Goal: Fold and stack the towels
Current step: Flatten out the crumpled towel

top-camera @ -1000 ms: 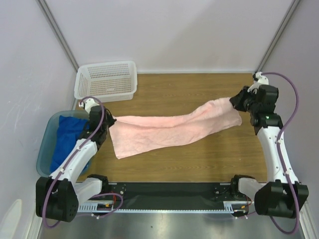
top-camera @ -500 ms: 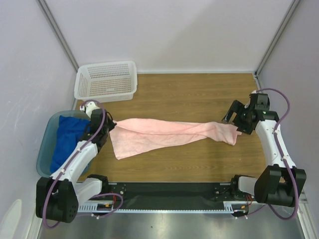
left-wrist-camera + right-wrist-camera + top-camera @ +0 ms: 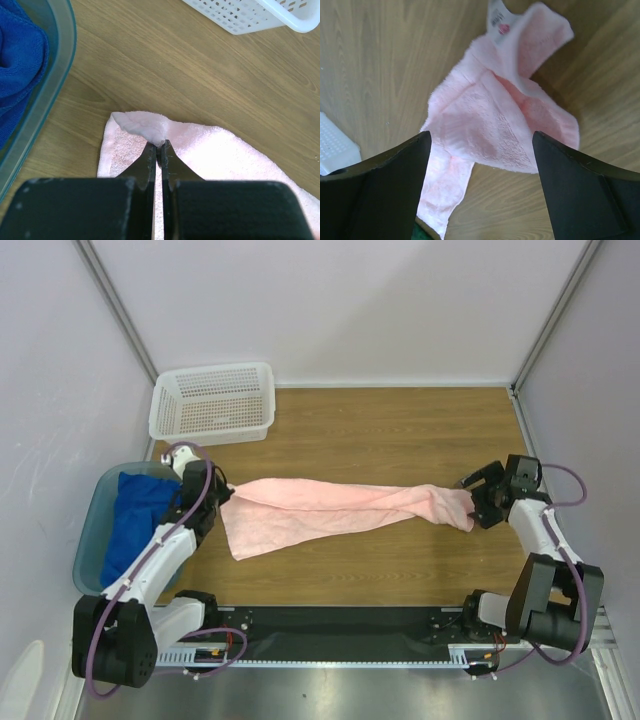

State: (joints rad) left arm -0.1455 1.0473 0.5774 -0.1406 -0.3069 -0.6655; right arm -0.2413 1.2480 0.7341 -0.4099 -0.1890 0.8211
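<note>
Nearer the arms than the white basket [image 3: 210, 430], the pink towel [image 3: 340, 502] lies on the table [image 3: 400, 430] as a long twisted strip, starting just in front of the basket and running well off to its right. The left gripper [image 3: 159, 147] is clamped on the corner closest to the basket. The right gripper [image 3: 481, 137] stands spread wide over the crumpled end farthest from the basket, holding nothing.

The step in hand looks like spreading the towel flat before the first fold. The next move calls for the right jaws to find a true corner, but the twist and bunching hide it. A blue towel [image 3: 135, 510] sits in the teal tub [image 3: 90, 545], left of the basket.
</note>
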